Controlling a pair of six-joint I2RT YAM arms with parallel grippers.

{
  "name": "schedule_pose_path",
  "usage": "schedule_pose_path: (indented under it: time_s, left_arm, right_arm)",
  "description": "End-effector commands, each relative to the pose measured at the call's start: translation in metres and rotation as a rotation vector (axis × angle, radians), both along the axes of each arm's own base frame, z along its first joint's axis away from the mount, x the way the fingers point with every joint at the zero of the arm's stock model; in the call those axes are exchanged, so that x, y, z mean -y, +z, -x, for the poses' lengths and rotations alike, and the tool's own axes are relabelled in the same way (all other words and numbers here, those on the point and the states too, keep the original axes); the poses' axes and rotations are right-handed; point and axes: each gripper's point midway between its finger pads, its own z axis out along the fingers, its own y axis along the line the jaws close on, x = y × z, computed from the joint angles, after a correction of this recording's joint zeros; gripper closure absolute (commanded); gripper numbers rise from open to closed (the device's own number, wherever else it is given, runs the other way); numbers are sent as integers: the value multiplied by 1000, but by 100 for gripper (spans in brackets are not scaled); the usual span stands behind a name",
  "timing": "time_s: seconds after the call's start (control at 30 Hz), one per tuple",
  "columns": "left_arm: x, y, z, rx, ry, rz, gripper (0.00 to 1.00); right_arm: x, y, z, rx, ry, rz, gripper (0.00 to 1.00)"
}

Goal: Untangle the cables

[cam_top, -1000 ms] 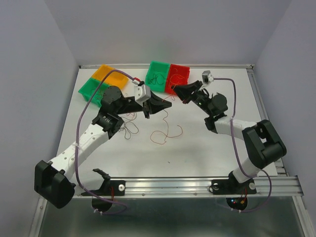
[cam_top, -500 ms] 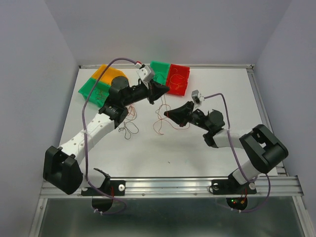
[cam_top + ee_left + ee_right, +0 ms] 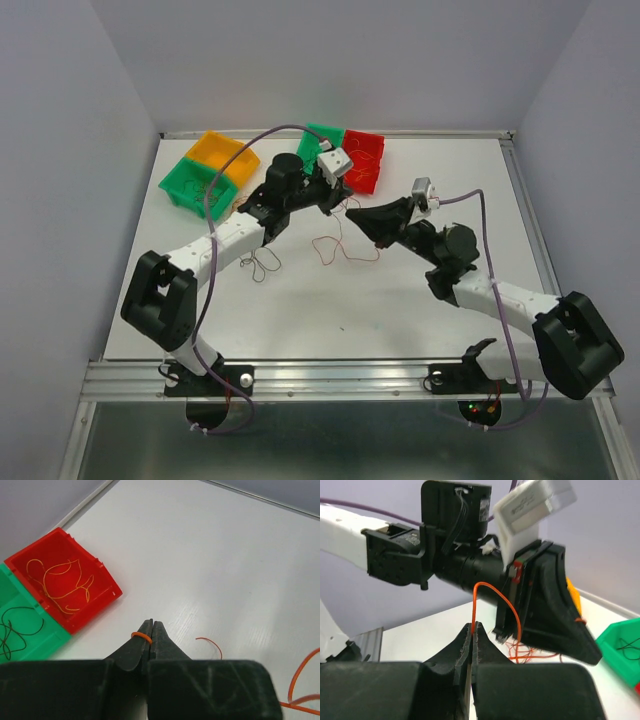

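Changed: within the last second the left pincer moved toward the back and the right pincer toward the front, and the two are still close together over mid-table, just in front of the red plastic bin [image 3: 96, 566].
Cable: the hair-thin orange cable [image 3: 475, 602], already partly lifted a second ago, still hangs in loops between the two pincers.
Left pincer: pressed together, with the orange cable looped round one fingertip.
Right pincer: pressed together on the orange cable, which arches up from its tips.
What it means: the orange cable looks to be coming clear of the tangle. A thin dark cable [image 3: 262, 262] lies apart on the table, to the left.
Already binned: orange strands [image 3: 62, 587] in the red bin, black ones in the green plastic bin [image 3: 47, 641] touching it.
Hard to make out: where the orange cable's free ends lie, and whether any knot remains. The left arm hides part of the far green bin from above.
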Motion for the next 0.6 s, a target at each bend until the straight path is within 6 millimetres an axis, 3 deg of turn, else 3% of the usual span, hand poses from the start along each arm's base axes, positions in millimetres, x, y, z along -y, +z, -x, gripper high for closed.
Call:
schedule_pose_path:
  time_s: [0.0,0.13,0.37,0.47,0.57]
  left_arm:
    - [6,17,21,94,-146,10,100]
    - [7,17,66,88,-339,35,100]
    - [-13,58,154,102,-649,163,100]
    - [-18,65,170,125,-691,183,100]
    - [-16,71,163,124,-656,188,100]
  right_arm:
    - [17,54,-28,123,-209,-24,100]
    - [29,56,-55,113,-300,8,100]
    - [48,40,-84,45,-371,13,100]
    - [42,34,-89,28,-336,28,99]
    - [35,31,-86,17,-288,30,100]
